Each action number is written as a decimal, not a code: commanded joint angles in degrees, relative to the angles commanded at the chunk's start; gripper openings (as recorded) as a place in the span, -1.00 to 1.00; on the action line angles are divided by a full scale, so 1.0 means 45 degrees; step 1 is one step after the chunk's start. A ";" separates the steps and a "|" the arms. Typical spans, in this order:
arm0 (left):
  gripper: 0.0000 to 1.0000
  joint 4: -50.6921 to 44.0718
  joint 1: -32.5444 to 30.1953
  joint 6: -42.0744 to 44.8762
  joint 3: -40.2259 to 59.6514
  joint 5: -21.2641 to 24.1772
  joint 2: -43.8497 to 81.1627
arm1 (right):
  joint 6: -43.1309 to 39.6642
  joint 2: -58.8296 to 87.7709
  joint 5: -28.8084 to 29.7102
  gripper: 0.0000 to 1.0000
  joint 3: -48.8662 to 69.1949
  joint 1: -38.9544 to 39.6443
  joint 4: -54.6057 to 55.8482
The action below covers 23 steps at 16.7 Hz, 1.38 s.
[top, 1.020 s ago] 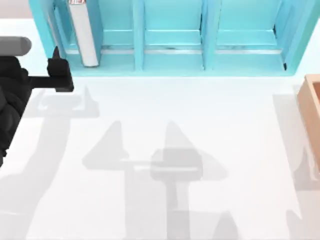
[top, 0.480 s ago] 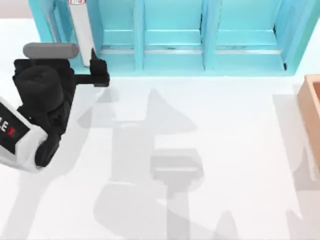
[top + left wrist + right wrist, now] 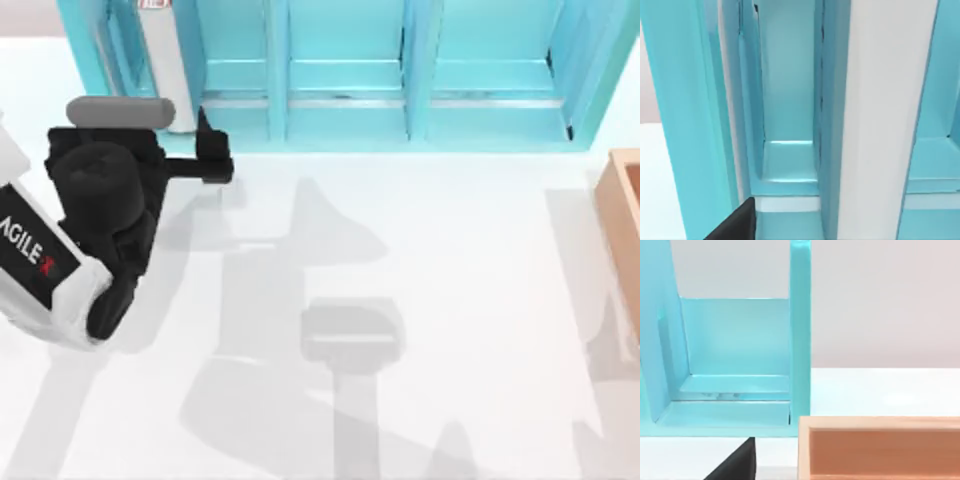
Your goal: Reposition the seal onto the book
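The seal is out of view. A tall slab with a white edge (image 3: 165,70) and a teal side stands upright in the leftmost compartment of the light-blue shelf (image 3: 345,125); it looks like the book, and the left wrist view shows it close up (image 3: 880,120). My left gripper (image 3: 212,150) hovers just in front of that compartment, pointing at the shelf, its middle a little left of the slab. A black tip of it shows in the left wrist view (image 3: 735,226). A black tip of my right gripper (image 3: 737,464) faces the shelf's right end.
A shallow wooden box (image 3: 622,225) sits at the table's right edge, seen close in the right wrist view (image 3: 880,445). The shelf spans the back of the table with several open compartments. White tabletop (image 3: 400,260) stretches in front of it.
My left arm has swung in from the left edge and moved right, bringing its gripper up to the shelf's leftmost compartment.
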 joint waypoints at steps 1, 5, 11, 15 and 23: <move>1.00 -0.0012 0.0001 0.0000 0.0034 0.0007 0.0020 | 0.0000 0.0000 0.0000 1.00 0.0000 0.0000 0.0000; 1.00 -0.0606 0.0137 0.0007 0.1485 0.0208 0.0854 | 0.0000 0.0000 0.0000 1.00 0.0000 0.0000 0.0000; 1.00 -0.2405 0.0574 0.0047 0.5250 0.0666 0.2752 | 0.0000 0.0000 0.0000 1.00 0.0000 0.0000 0.0000; 1.00 -0.2776 0.0677 0.0047 0.5884 0.0771 0.3057 | 0.0000 0.0000 0.0000 1.00 0.0000 0.0000 0.0000; 0.10 -0.2776 0.0677 0.0047 0.5884 0.0771 0.3057 | 0.0000 0.0000 0.0000 1.00 0.0000 0.0000 0.0000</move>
